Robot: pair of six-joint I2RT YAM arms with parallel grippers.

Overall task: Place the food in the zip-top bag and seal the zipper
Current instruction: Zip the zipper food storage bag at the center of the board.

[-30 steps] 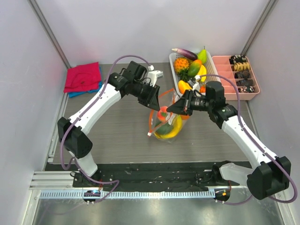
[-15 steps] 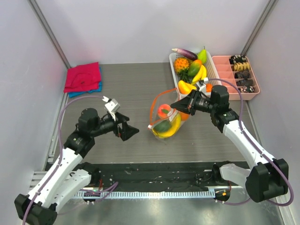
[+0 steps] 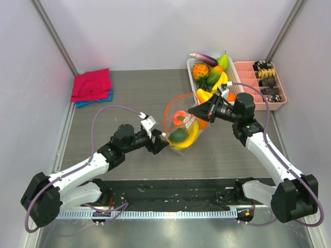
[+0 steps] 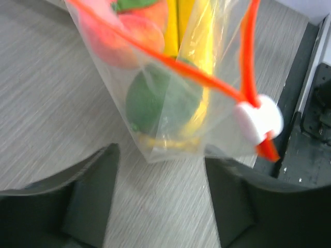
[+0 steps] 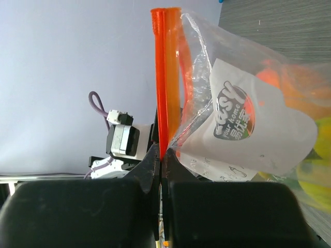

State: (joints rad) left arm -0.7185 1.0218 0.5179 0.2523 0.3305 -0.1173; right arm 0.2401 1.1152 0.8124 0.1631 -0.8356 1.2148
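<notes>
**Loaded bag hangs from one pinch, mouth unsealed**

Grey wood-grain tabletop, pale walls on three sides. At its middle stands the zip-top bag (image 3: 181, 129), with a banana (image 3: 192, 138), a green fruit (image 4: 163, 101) and a red one (image 3: 181, 118) inside.

The right gripper (image 5: 161, 160) is clamped tight on one end of the zipper (image 5: 164, 77), holding the mouth up. The left gripper (image 4: 160, 170) is spread wide and empty, its fingers on either side of the bag's lower corner without visibly touching it.

The white slider (image 4: 257, 118) sits off to one side of that gap. A closing left gripper would probably catch loose film instead, tugging the strip out of the right pinch or tipping fruit through the gaping mouth.

A basket (image 3: 189, 72) of toy produce is just behind the right gripper, crowding any pull that way. A pink tray (image 3: 244, 72) lies beyond it. The red cloth (image 3: 92, 84) is well apart.
</notes>
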